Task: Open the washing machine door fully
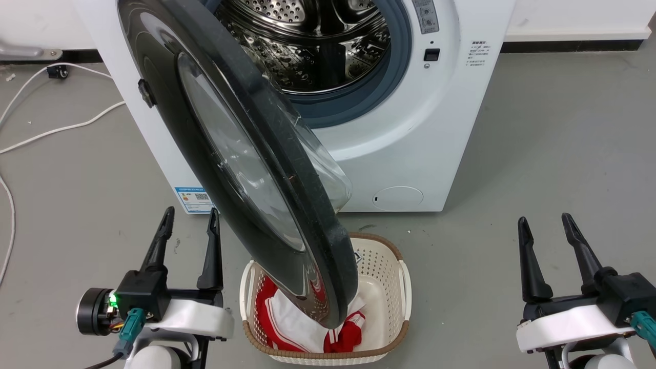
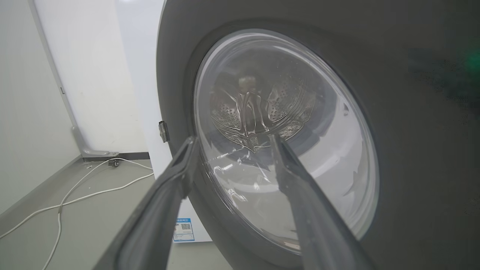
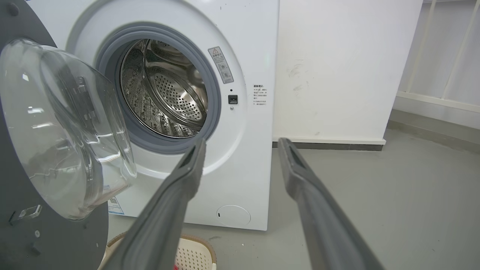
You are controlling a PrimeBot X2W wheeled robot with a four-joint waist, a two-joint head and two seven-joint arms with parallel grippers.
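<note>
My left gripper [image 1: 191, 212] and right gripper [image 1: 544, 219] rest low, fingers spread, empty, flanking the part-open washing machine door [image 1: 241, 169].

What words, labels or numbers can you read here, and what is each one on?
No text is clear enough to quote.
Low on the washing machine front, the blue label: QR code, print too small.
Beside the drum, the grey sticker: warning triangle, print too small.
Right of it, the printed lines: too small.
</note>
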